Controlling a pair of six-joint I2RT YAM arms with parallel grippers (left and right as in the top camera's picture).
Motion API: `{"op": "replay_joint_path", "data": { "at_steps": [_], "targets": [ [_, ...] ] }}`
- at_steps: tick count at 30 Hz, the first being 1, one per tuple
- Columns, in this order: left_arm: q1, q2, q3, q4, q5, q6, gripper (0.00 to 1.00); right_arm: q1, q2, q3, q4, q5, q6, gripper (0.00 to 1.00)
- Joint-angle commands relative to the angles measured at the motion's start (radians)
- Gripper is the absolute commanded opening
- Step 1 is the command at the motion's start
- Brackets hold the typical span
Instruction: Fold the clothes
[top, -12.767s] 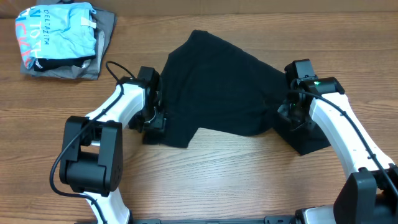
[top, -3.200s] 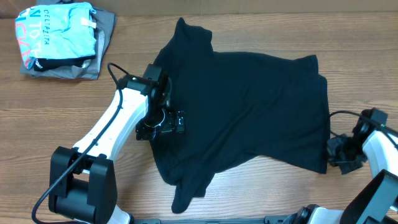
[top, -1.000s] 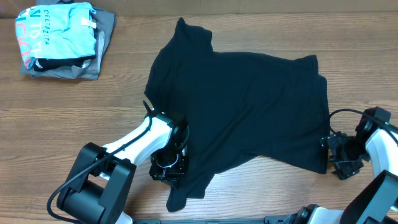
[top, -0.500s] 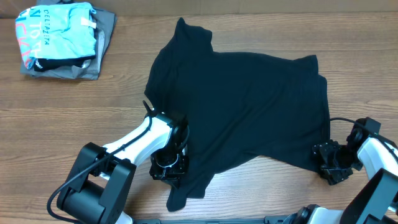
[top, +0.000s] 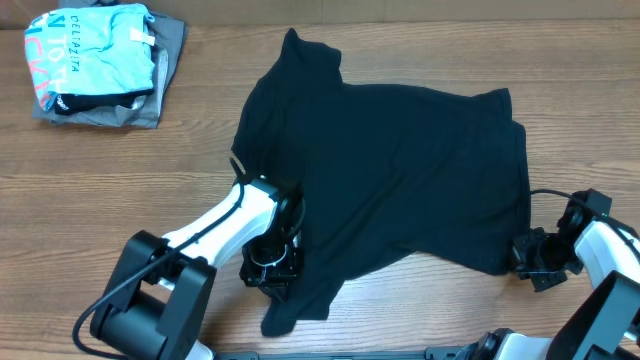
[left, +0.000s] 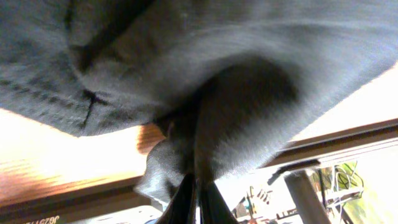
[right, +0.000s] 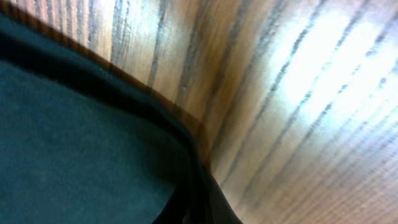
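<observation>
Overhead view: shows the right pincer (top: 522, 258) newly shut on the near right hem corner of the black T-shirt (top: 400, 170), after standing wide beside that corner a moment ago. Confirms it in the right wrist view, with dark cloth running down into the closed tips over bare wood. Keeps the left pincer (top: 272, 272) clamped on the near left part of the shirt, by the sleeve trailing toward the near edge. In the left wrist view, shows bunched fabric pinched between the tips. Leaves the shirt itself as a second ago: spread mostly flat in the middle of the tabletop (top: 100, 220), sleeves at the left, hem at the right, rippled along the near side.

Means, most likely, both holds now set along the near side, ready for a lift and carry toward the far side. No fold made yet.

Offers brown wood grain, bare around the shirt. Holds a light blue printed shirt (top: 90, 55) folded on a grey garment (top: 172, 45) at the far left corner, well apart. Gives only a blurred glimpse of the room past the table edge in the left wrist view, too unclear to name.
</observation>
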Motion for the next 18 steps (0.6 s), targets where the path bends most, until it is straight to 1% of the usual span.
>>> {"op": "replay_joint_path", "data": {
  "at_steps": [1, 6, 11, 18],
  "targets": [
    [-0.002, -0.069, 0.068, -0.027, -0.016, 0.007, 0.04, -0.002, -0.019, 0.097, -0.031, 0.074, 0.011, 0.04],
    [-0.002, -0.131, 0.081, -0.041, -0.014, -0.001, 0.04, -0.002, -0.046, 0.214, -0.082, 0.121, 0.01, 0.04],
    [-0.002, -0.139, 0.081, -0.045, -0.016, 0.001, 0.04, -0.002, -0.048, 0.301, -0.095, 0.12, 0.011, 0.04],
    [0.0, -0.139, 0.117, 0.059, -0.09, 0.0, 0.04, -0.002, -0.048, 0.377, -0.059, 0.096, 0.01, 0.04]
  ]
}}
